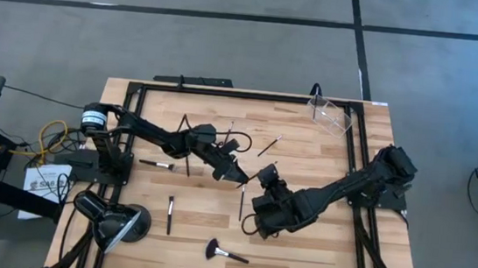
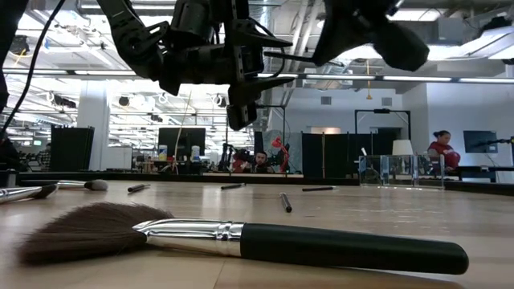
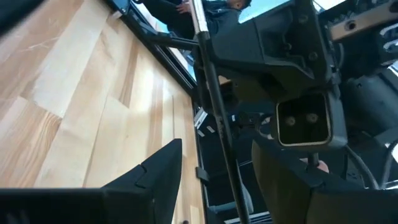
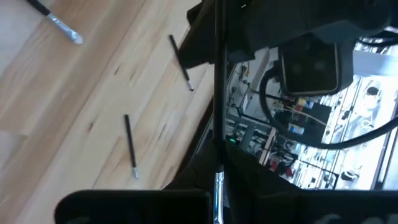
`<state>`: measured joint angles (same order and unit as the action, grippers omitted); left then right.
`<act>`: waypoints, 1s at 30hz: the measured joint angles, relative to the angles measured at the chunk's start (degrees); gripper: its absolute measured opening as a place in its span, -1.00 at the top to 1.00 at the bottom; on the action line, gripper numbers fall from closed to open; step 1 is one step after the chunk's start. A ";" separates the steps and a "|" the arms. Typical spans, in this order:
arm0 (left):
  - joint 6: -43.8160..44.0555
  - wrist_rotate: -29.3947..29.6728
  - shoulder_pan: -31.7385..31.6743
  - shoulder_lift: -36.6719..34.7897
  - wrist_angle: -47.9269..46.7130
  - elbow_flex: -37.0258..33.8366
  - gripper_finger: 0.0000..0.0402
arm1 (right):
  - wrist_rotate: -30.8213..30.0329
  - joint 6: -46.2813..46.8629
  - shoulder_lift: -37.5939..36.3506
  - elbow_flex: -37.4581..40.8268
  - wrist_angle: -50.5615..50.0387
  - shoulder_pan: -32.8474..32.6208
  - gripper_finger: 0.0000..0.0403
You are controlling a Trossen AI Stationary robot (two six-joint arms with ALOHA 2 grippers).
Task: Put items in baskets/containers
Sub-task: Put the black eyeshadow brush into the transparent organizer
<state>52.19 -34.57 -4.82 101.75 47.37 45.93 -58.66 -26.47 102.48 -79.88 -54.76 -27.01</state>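
- We see both grippers raised mid-bench, tips nearly meeting: left gripper (image 1: pixel 237 174), right gripper (image 1: pixel 267 177).
- A thin brush (image 3: pixel 214 106) stands between the left jaws, which are spread around it; a brush (image 4: pixel 217 93) runs between the right jaws, grip unclear.
- The cup (image 1: pixel 331 114) sits well beyond both jaws, at the bench's far corner.

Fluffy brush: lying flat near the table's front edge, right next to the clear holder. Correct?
Not next to it. The clear holder stands at the far right corner of the table, well apart from the fluffy brush. The brush does lie flat near the front edge. The high view shows both.
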 joint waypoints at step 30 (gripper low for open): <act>-22.19 7.50 -0.90 -0.04 -2.54 -1.51 0.93 | -7.88 18.99 -0.19 -3.32 -0.72 -2.39 0.64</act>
<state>30.00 -27.06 -5.72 101.71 44.83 44.42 -66.54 -7.48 102.29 -83.20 -55.48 -29.40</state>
